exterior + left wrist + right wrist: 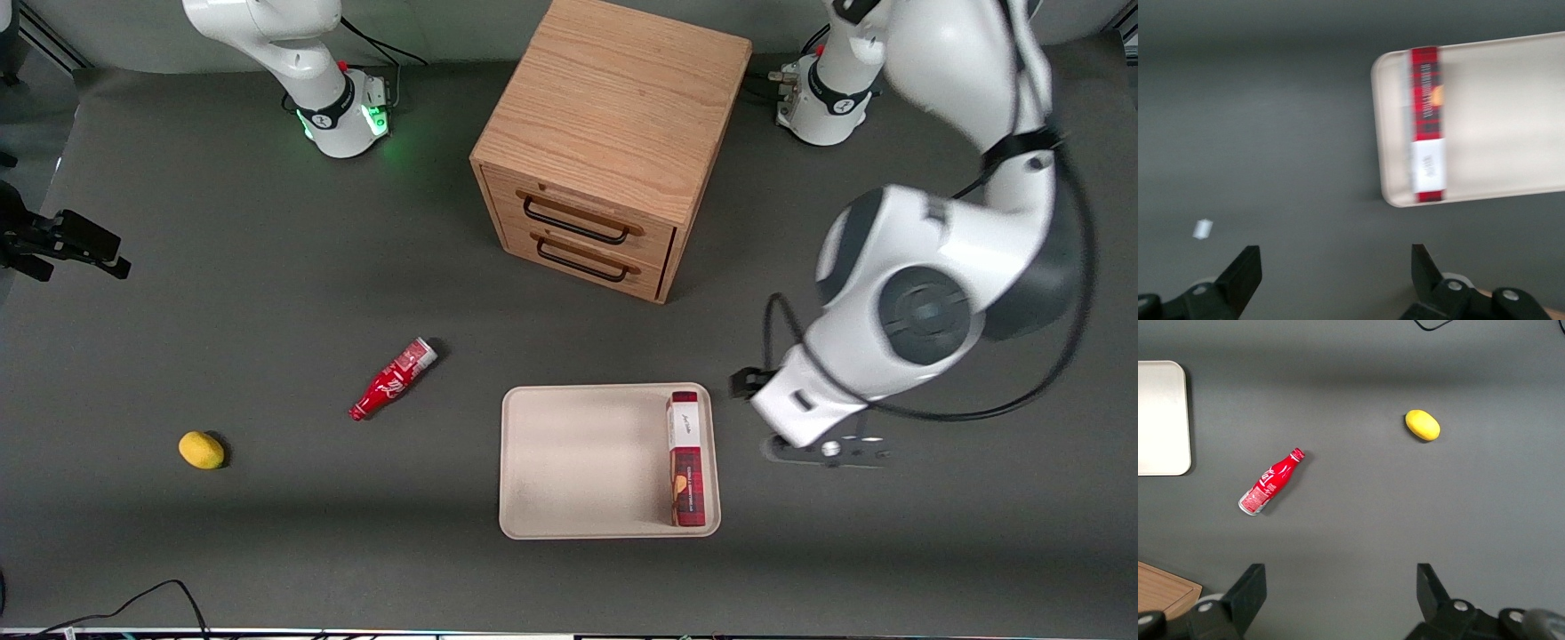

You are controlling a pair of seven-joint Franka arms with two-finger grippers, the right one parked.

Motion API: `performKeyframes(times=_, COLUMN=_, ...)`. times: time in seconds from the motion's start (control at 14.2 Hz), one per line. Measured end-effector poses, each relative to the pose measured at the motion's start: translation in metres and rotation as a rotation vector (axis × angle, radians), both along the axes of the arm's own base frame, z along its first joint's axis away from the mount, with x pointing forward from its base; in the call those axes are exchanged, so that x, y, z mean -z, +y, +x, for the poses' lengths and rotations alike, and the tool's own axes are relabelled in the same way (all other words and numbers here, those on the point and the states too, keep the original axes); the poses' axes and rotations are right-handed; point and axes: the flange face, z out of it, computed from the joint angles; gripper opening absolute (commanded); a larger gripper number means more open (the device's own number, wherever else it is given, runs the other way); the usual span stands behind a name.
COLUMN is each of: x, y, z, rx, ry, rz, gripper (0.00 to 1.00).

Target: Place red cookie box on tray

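The red cookie box (686,458) (1427,123) lies flat inside the tray (578,462) (1505,120), along the tray's rim on the working arm's side, its white end panel pointing away from the front camera. My left gripper (827,451) (1335,257) hovers over bare table beside the tray, toward the working arm's end. It is open, with its fingers spread wide and nothing between them. It is apart from the box and the tray. A corner of the tray (1161,420) also shows in the right wrist view.
A wooden two-drawer cabinet (605,151) stands farther from the front camera than the tray. A small red bottle (393,379) (1270,482) and a yellow lemon (202,450) (1423,425) lie toward the parked arm's end. A white scrap (1203,229) lies near my gripper.
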Motion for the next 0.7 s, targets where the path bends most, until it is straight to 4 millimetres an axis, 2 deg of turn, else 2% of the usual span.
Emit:
performKeyframes(times=0.14, x=-0.009, y=0.070, z=-0.011, rx=-0.002, ry=-0.011, rz=0.025, gripper=1.00)
performKeyframes(times=0.28, x=-0.011, y=0.144, z=-0.030, rx=-0.010, ry=0.000, rz=0.045, gripper=1.00)
performKeyframes(times=0.42, x=-0.021, y=0.200, z=-0.055, rx=0.002, ry=0.017, rz=0.042, gripper=1.00)
performKeyframes(times=0.56, x=-0.042, y=0.231, z=-0.081, rx=0.019, ry=0.017, rz=0.036, gripper=1.00)
performKeyframes(times=0.7, x=-0.070, y=0.244, z=-0.105, rx=0.029, ry=0.016, rz=0.050, gripper=1.00)
